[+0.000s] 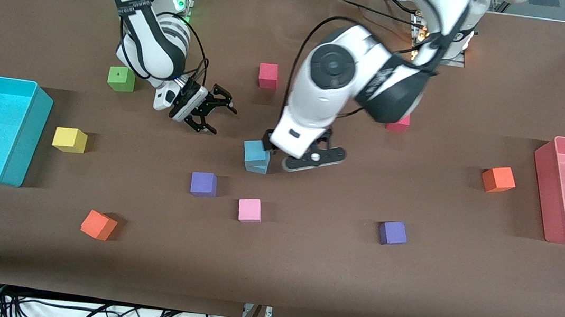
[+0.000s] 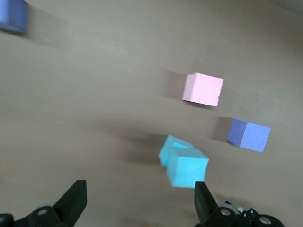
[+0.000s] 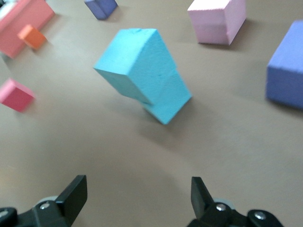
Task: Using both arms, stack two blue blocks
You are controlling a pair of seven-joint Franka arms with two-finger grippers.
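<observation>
The two blue blocks (image 1: 256,156) stand stacked on the table (image 1: 302,267), one on top of the other, the upper one turned a little askew on the lower. The left gripper (image 1: 288,155) hangs high above the table, toward the left arm's end of the table, with its jaws spread wide and nothing between them; in the left wrist view the stack's lower right corner meets the right fingertip. The right gripper (image 1: 213,111) hovers over bare table a short way from the stack toward the right arm's end, also released and empty, and its wrist view shows the stack (image 3: 142,73) well clear of its fingers (image 3: 201,191). A pink block (image 1: 250,210) and a purple block (image 1: 203,183) lie near the stack, nearer the front camera than both grippers.
</observation>
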